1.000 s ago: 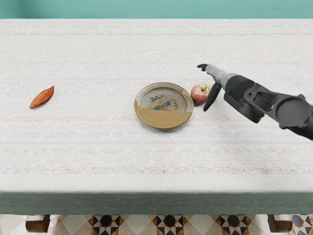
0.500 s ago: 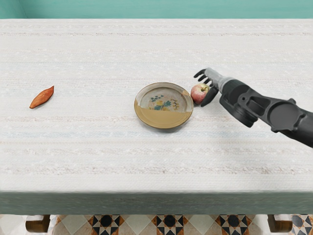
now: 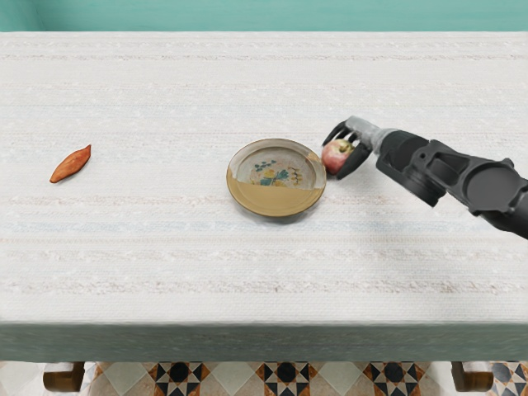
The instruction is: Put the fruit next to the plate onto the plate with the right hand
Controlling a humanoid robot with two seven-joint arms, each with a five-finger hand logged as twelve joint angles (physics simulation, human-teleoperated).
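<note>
Glossy plate (image 3: 276, 200), rough matt cloth tabletop (image 3: 165, 247)

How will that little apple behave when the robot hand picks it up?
The apple is round, so it would probably roll if nudged or dropped on the flat table. It looks firm and smooth, so likely stiff but a bit slippery; the right hand curls around it, which should help.
</note>
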